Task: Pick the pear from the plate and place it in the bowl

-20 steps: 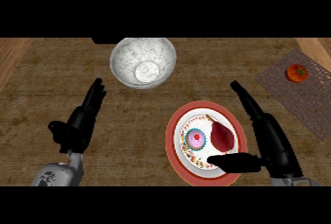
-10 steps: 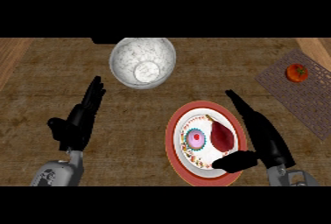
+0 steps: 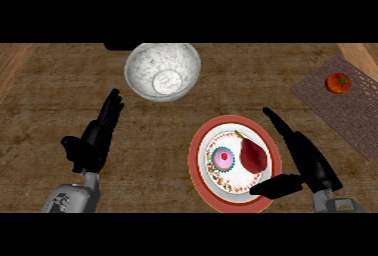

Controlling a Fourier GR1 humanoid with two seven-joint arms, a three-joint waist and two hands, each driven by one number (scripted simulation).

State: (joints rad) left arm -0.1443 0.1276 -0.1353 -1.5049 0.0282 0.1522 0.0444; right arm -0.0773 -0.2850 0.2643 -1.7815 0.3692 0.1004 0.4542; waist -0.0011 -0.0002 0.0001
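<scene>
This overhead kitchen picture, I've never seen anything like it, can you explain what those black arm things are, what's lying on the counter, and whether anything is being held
The picture is taken from the robot's head, looking steeply down at a brown counter. The two dark shapes rising from the lower edge are its own arms, each ending in a black hand.

The left hand is open, fingers straight, over bare counter. The right hand is also open, its fingers lying along the right edge of a red-rimmed plate and its thumb reaching over the plate's lower rim.

On the plate lies a dark red pear, beside a small pink cupcake. Farther away stands a white bowl. At the far right, a small orange-red fruit sits on a brown mat.

Nothing is held; the pear is not yet picked up.
</scene>
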